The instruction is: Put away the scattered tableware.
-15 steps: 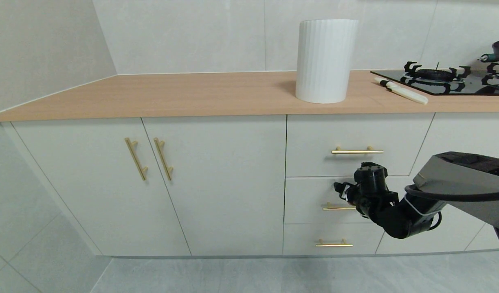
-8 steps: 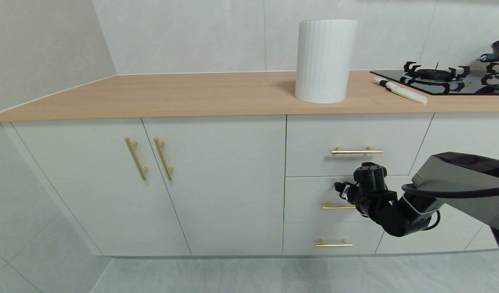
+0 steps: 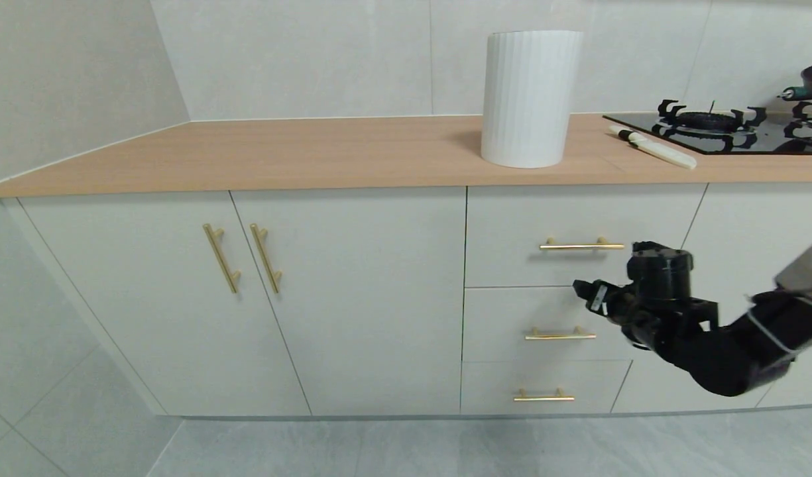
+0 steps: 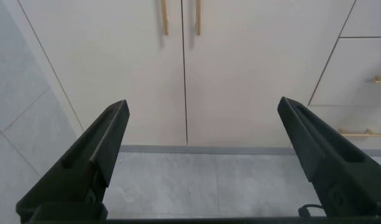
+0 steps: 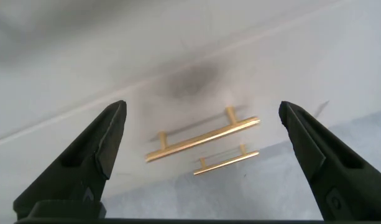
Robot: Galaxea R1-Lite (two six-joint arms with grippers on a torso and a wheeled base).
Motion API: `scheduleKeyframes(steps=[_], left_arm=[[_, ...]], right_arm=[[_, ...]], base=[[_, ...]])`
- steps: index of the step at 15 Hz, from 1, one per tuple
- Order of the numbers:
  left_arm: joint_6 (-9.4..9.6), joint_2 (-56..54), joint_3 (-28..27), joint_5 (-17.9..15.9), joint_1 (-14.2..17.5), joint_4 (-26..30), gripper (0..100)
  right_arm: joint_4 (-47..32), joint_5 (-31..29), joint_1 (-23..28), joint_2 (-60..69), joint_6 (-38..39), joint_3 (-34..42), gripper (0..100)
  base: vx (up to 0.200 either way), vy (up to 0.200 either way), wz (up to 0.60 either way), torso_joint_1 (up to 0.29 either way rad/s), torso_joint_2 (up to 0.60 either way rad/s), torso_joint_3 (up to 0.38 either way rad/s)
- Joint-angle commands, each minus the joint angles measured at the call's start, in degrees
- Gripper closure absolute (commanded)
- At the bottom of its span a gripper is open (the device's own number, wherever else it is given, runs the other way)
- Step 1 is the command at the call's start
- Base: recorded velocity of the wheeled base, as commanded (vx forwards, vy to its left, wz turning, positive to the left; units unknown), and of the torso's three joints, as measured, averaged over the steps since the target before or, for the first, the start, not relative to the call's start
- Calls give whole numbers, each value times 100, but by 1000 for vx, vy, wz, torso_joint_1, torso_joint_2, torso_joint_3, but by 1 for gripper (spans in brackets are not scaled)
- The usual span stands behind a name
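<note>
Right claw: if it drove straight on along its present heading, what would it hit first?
Probably the middle drawer's gold handle, which sits centred ahead of the open right claw; how far off it is remains unclear.

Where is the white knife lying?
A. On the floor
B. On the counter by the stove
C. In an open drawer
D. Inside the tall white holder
B: the knife lies flat on the wooden counter, right at the edge of the stove.
</note>
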State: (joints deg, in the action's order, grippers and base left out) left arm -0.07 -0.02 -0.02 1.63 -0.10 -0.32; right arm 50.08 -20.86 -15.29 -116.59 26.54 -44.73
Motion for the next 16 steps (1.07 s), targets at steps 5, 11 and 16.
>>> scheduleKeyframes(steps=[5, 11, 16], left_arm=[[-1, 2, 2, 4, 1, -3, 0], [-1, 2, 2, 4, 1, -3, 0], [-1, 2, 2, 4, 1, -3, 0]], right_arm=[[-376, -138, 289, 6034, -2689, 3453, 0], [-4779, -155, 1239, 10376, -3462, 3040, 0], [-5465, -32, 1555, 11659, -3419, 3576, 0]], base=[[0, 0, 0, 0, 0, 0], [0, 0, 0, 0, 0, 0], [0, 0, 0, 0, 0, 0]])
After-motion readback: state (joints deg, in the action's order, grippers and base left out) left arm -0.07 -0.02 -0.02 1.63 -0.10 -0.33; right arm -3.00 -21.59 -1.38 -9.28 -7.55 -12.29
